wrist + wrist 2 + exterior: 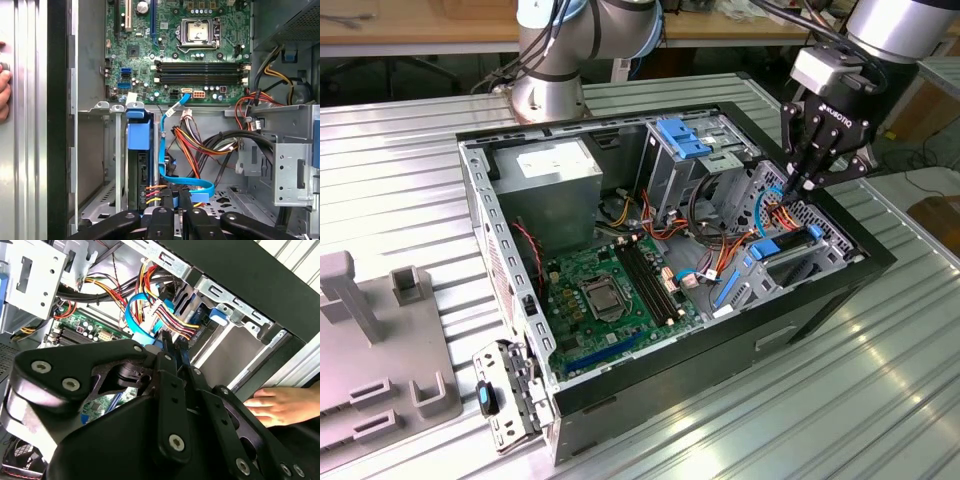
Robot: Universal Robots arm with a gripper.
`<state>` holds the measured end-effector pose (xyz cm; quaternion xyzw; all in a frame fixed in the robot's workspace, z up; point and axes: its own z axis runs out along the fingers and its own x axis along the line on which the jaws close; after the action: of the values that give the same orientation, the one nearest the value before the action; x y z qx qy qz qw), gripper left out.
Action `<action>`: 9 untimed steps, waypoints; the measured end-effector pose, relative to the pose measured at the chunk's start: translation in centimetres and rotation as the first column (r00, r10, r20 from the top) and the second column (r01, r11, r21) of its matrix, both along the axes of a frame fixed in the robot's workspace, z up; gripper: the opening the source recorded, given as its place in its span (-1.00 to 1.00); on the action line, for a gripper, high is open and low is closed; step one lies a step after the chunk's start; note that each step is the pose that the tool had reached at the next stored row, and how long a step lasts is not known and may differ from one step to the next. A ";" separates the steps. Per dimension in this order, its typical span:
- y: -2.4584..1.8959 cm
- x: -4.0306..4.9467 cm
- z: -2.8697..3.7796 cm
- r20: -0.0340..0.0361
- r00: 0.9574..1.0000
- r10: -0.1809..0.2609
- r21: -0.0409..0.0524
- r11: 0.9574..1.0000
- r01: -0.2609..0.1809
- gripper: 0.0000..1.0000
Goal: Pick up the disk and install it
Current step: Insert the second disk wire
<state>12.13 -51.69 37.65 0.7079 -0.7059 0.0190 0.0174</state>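
Observation:
The disk (790,260) stands on edge in the drive bay at the case's front corner, on the exterior view's right, its blue carrier rail (767,247) showing at the top. In the first wrist view the disk (142,170) is a dark slab under a blue carrier tab (138,135). My gripper (804,184) hangs just above the bay, beside the disk and among the blue data cable (165,150) and coloured power wires. Its fingers (168,347) stand close together with nothing between them. My gripper (176,199) sits a little apart from the disk, not touching it.
The open computer case (520,300) lies on a ribbed metal table (400,170). A motherboard (610,290), a power supply (555,170) and a drive cage with a pale blue latch (682,138) fill it. A person's hand (282,405) rests by the case's outer wall.

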 end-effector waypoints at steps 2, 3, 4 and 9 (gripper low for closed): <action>0.00 0.00 0.00 0.000 1.000 0.000 -0.001 1.000 0.000 -0.67; 0.00 0.00 0.00 0.000 1.000 0.000 -0.001 1.000 0.000 -0.67; 0.00 0.00 0.00 0.000 1.000 0.000 -0.001 1.000 0.000 -0.67; -0.98 0.00 -0.07 0.000 1.000 0.001 0.000 1.000 -0.001 -0.67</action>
<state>12.13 -52.67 37.58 0.7081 -0.7057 0.0193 0.0174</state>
